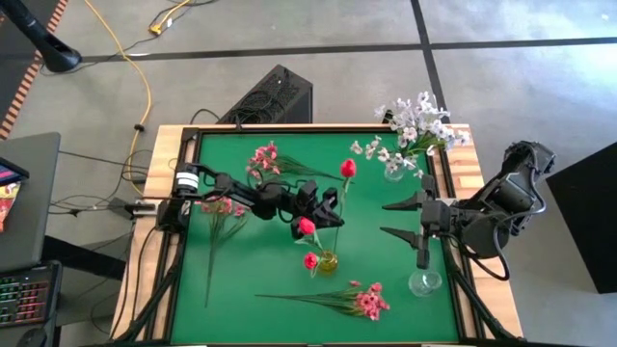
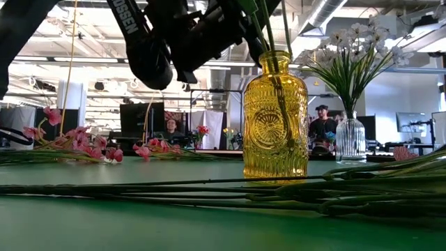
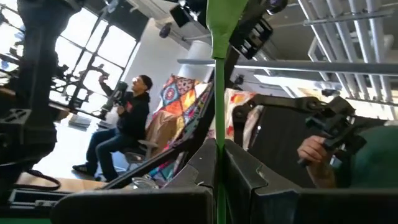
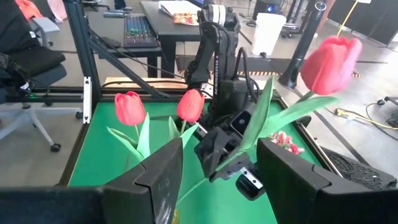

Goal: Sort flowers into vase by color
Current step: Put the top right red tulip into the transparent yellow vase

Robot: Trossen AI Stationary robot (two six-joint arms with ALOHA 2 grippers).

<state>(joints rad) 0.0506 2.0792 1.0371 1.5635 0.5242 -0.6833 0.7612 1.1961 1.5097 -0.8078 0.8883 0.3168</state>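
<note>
A green mat [image 1: 386, 231] covers the wood-edged table [image 1: 164, 145]. On it lie pink sprays [image 1: 366, 301] near the front edge, others [image 1: 265, 159] toward the back-left corner. A yellow vase [image 1: 328, 260] stands mid-mat.

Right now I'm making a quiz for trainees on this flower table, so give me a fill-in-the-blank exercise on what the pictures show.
1. The left end effector is shut on the stem of a ____ tulip.
2. The yellow vase already holds ____ red tulips.
3. The white flowers stand in a ____ vase.
4. The right end effector hovers with its fingers ____.

Missing words: red; two; clear; open
</note>
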